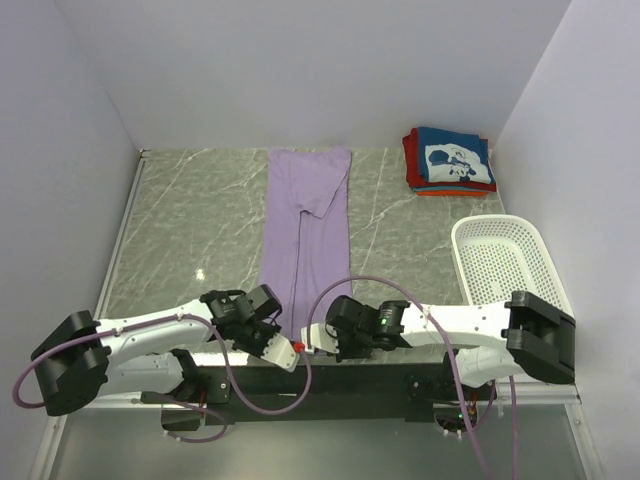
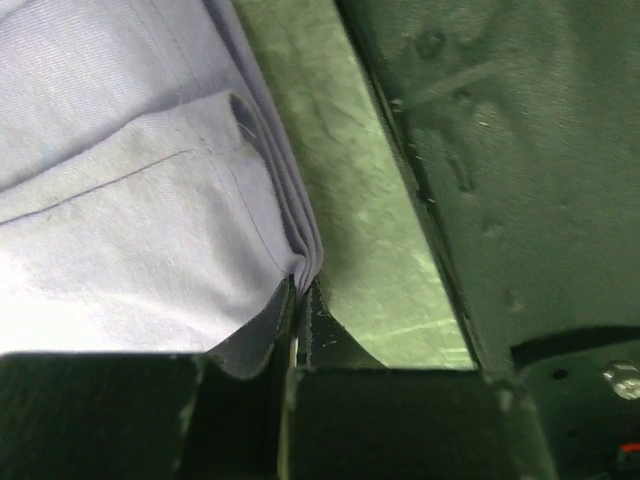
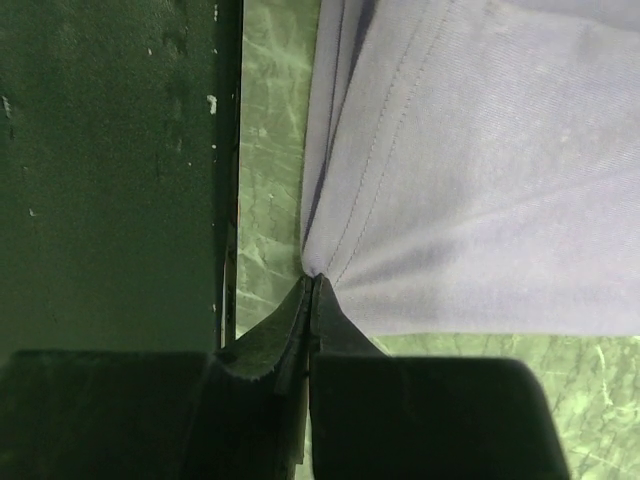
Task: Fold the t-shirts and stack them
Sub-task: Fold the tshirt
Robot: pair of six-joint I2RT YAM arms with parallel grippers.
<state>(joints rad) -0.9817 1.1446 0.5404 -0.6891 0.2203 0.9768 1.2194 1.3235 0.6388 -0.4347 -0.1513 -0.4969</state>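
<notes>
Since the tee (image 1: 305,230) lies folded into a long narrow strip running from the arms toward the far wall, both claws hold its near end, one at each corner. At the tee's near left corner, the left gripper (image 2: 303,290) is clamped together on the cloth, and several layers bunch into the closed fingers. That grip likely keeps the folded layers from sliding apart. At the tee's near right corner, the right gripper (image 3: 312,285) is likewise pinched tight on a small peak of fabric, which fans out from the bite. Holding both corners level suggests the step in hand is to lift this end and carry it toward the tee's far end, halving the strip. Right of the tee's far end sits the stack (image 1: 448,160) of folded tees, navy on top with red and orange below. Right of the tee's middle, and well apart from it, stands the basket (image 1: 458,245).
</notes>
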